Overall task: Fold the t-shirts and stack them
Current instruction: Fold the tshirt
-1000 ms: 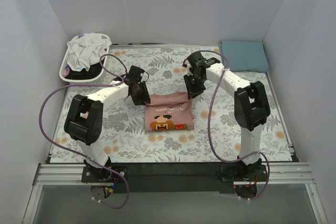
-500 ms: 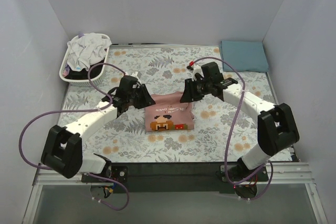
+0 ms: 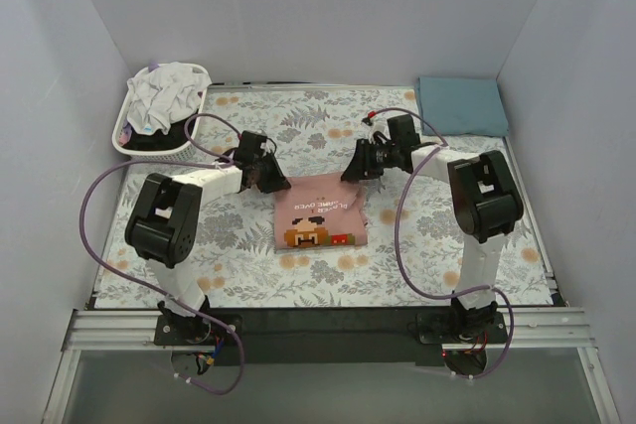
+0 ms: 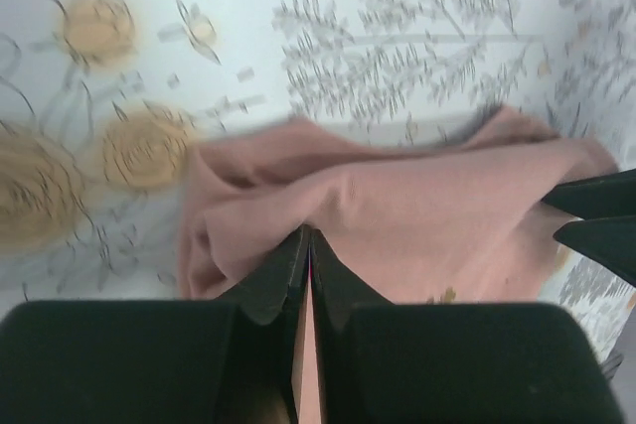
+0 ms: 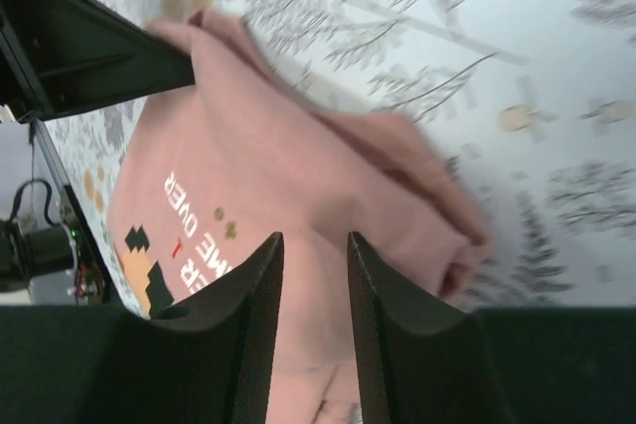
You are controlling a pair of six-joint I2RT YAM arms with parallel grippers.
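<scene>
Found the pink tee [image 3: 320, 217] folded small at the middle of the floral cloth [image 3: 234, 240], print up and toward the near edge. Saw the left gripper [image 4: 308, 237] at the tee's far left corner, with jaws closed tight and empty over the pink cloth. Saw the right gripper [image 5: 312, 238] at the far right corner, with jaws apart and pink cloth lying flat in the gap, the tee's lettering readable just beside it; made out no pinch there. Noted both grippers low over the tee's far edge, facing each other across it, near but not touching. Noted the teal tee [image 3: 460, 104] folded flat in the far right corner of the table, well apart from the pink tee. Noted the basket [image 3: 139, 149] in the far left corner, with a white tee [image 3: 167, 86] heaped on top inside.
</scene>
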